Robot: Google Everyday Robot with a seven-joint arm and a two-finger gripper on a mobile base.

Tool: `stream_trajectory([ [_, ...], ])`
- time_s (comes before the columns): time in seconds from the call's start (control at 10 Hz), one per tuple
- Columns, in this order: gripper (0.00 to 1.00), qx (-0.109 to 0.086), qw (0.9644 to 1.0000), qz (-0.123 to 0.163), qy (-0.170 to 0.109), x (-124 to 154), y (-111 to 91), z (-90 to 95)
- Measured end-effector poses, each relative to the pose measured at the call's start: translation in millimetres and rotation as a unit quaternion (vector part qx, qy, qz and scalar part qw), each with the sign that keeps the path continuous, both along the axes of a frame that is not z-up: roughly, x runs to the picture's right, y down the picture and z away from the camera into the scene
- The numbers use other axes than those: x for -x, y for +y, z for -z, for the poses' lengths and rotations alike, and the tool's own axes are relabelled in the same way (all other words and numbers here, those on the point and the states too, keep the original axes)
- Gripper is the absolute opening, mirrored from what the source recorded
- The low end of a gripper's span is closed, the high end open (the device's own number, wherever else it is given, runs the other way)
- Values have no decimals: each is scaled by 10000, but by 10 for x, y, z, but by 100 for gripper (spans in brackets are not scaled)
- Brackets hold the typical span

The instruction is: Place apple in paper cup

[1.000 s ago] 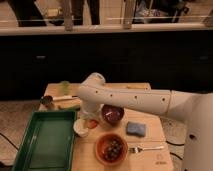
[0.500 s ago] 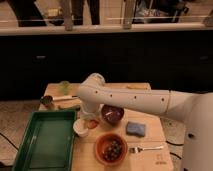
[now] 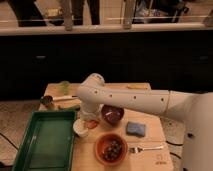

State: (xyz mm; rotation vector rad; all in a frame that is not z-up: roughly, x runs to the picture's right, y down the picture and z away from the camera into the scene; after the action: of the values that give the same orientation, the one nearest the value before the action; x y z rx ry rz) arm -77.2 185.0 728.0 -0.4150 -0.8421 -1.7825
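The apple point(image 3: 91, 123), small and red-orange, is at table height just right of the white paper cup point(image 3: 80, 129), touching or nearly touching its rim. My gripper point(image 3: 88, 118) points down right above the apple, mostly hidden under the thick white arm point(image 3: 130, 100) that reaches in from the right. I cannot tell whether the apple is still held or rests on the wooden table point(image 3: 150, 159).
A green tray point(image 3: 44, 142) lies left of the cup. A dark maroon bowl point(image 3: 113, 114) sits right of the apple, an orange-brown bowl point(image 3: 111, 148) in front, with a fork point(image 3: 148, 148) and blue sponge point(image 3: 136, 128). A metal cup point(image 3: 47, 101) and green cup point(image 3: 64, 86) stand behind.
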Motion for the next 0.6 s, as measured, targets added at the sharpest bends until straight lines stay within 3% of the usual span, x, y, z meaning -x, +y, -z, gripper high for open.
stream_trajectory([
  [0.1,78,4,10000,1,1,-1,1,1],
  [0.4,80,13,10000,56,-56,11,15,-6],
  [0.5,76,13,9999,88,-90,22,20,-11],
  [0.6,62,11,9999,117,-117,36,24,-15],
])
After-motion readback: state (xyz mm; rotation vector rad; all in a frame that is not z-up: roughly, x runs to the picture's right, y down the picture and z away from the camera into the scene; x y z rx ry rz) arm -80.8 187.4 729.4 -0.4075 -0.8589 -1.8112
